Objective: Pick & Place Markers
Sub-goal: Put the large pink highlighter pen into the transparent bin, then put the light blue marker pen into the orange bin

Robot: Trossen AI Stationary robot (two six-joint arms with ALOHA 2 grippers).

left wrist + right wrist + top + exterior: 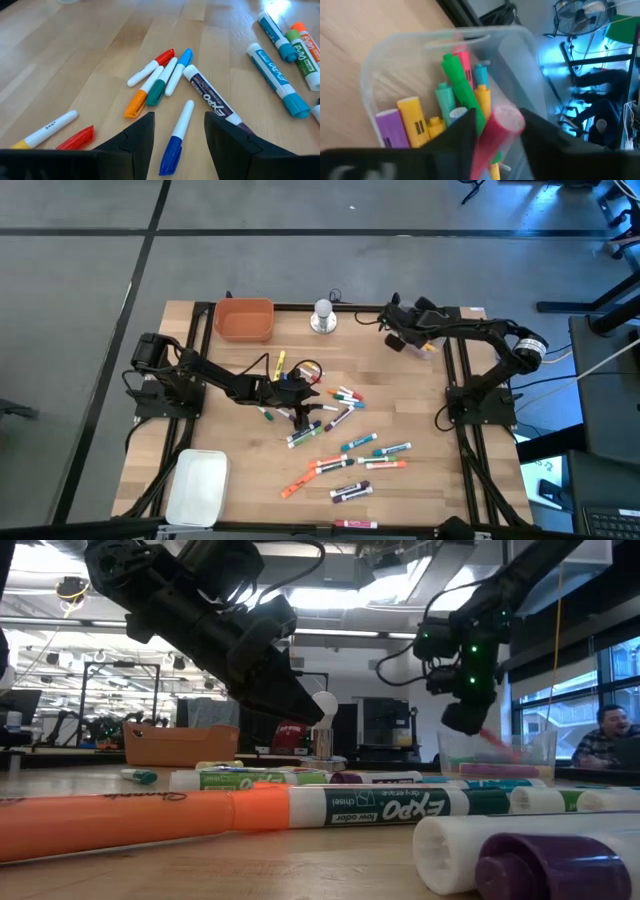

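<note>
My right gripper point(495, 145) hangs over the clear bin point(385, 45) at the table's far right, fingers parted round a red marker point(492, 135) that should drop straight among those already inside. My left gripper point(177, 145), fingers apart, hovers mid-table astride a blue-capped marker point(176, 132); I judge a square descent best, clear of the purple one point(212, 97) just beside it.

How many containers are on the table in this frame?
3: an orange bin beside the silver knob, a white tray in a corner on the left arm's side, and a clear tub holding markers under the right gripper. None seem hidden.
</note>
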